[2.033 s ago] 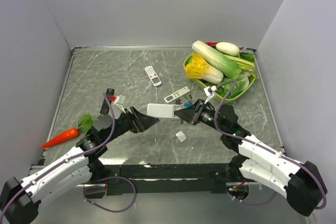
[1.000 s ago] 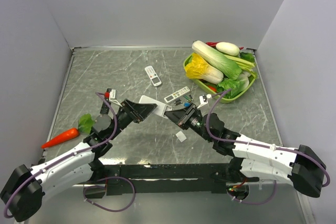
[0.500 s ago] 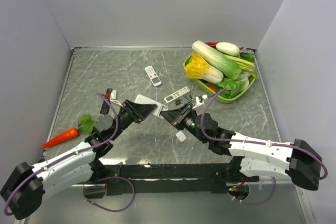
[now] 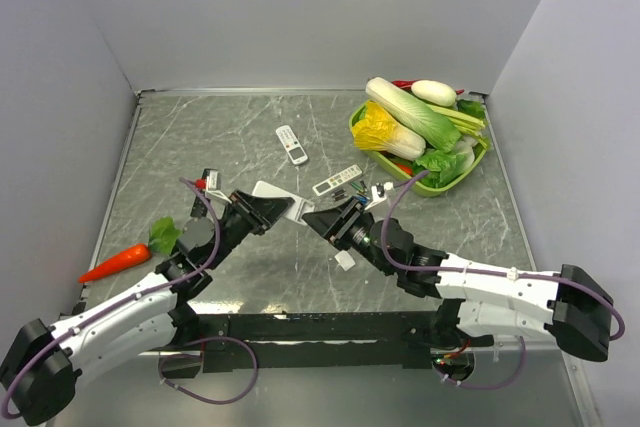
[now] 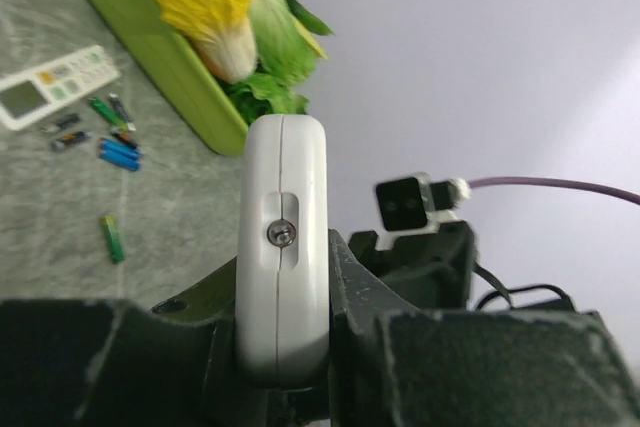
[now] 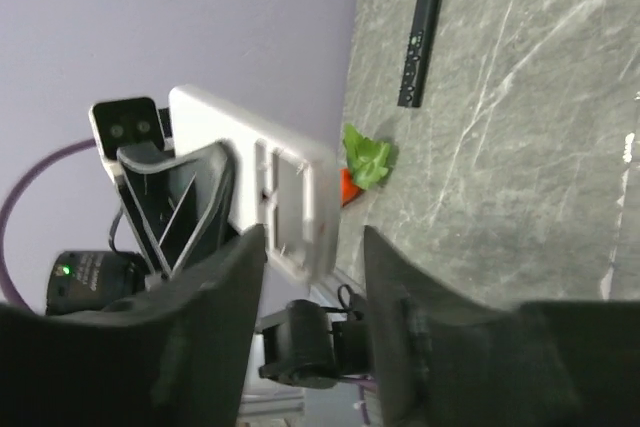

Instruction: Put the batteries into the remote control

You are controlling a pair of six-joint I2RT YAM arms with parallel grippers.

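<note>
Plainly, the white remote control (image 4: 273, 191) is held off the tabletop (image 4: 190, 137), clenched edge-on by the left end effector (image 4: 262, 209). A recess in its back shows in the right wrist view. The batteries (image 5: 120, 152), blue, green and dark, lie loose on the tabletop at 3 o'clock of it, just beside a second white remote (image 4: 336, 180). The right end effector (image 4: 308, 217) hovers at 4 o'clock of the held remote, released, with nothing between its fingers. A green basket (image 5: 175, 72) of vegetables sits at 1 o'clock and a carrot (image 4: 118, 261) at 8 o'clock.
</note>
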